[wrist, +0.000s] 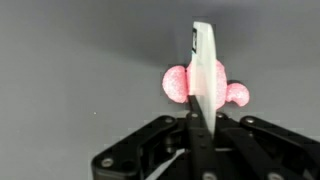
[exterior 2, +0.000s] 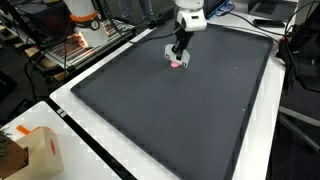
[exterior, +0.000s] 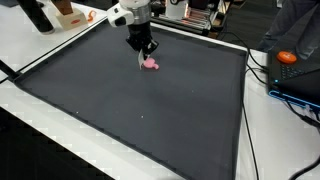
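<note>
Setting: cluttered workroom, shelves and gear behind a white tabletop.

1. Mat: dark grey, rectangular, and covers nearly the whole tabletop, leaving a white border on every side. It shows in both exterior views. All places below are given from the mat.
2. Arm: white, reaches in over the mat's far edge and points down. It shows in both exterior views.
3. Box: brown cardboard, off the mat, beyond its near corner in an exterior view, on a separate white table.
4. Cables: black, off the mat, running along one long side in an exterior view.
5. Orange thing: rounded, off the mat, past the cables on a dark device. It is too small to identify.
6. Gripper: black, low over the far part of the mat and close to its far edge. It also shows in the second exterior view. In the wrist view the jaws are clenched on a strip.
7. Strip: white, thin and flat, seen edge-on, standing out straight from the jaws with a small dark mark near its tip. What it is made of cannot be told.
8. Toy: pink, small and lobed, lying on the mat directly under the gripper, near the far edge. The strip crosses in front of it in the wrist view, and whether the two touch cannot be told. It shows as a pink spot in both exterior views.
</note>
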Controlling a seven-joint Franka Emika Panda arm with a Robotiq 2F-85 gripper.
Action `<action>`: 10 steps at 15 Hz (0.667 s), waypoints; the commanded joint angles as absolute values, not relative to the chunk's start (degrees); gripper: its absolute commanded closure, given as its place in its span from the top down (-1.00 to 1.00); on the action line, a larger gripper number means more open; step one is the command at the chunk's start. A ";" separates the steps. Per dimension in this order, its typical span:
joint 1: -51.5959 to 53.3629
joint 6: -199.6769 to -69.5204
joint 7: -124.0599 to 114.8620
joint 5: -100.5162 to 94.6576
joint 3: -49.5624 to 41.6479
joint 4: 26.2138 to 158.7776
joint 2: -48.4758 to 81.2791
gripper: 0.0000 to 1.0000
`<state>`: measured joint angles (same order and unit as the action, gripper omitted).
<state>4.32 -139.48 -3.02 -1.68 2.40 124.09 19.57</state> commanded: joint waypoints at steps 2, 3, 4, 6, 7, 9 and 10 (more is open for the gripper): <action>4.32 -139.31 -3.03 -1.68 2.40 123.85 19.56 -0.93; 4.32 -139.31 -3.03 -1.68 2.41 123.80 19.56 -0.93; 4.33 -139.31 -3.03 -1.68 2.41 123.77 19.56 -0.93; 4.33 -139.31 -3.03 -1.68 2.41 123.70 19.56 -0.93; 4.33 -139.31 -3.03 -1.68 2.41 123.66 19.56 -0.93; 4.33 -139.31 -3.03 -1.68 2.41 123.59 19.56 -0.93; 4.33 -139.31 -3.03 -1.68 2.41 123.56 19.56 -0.93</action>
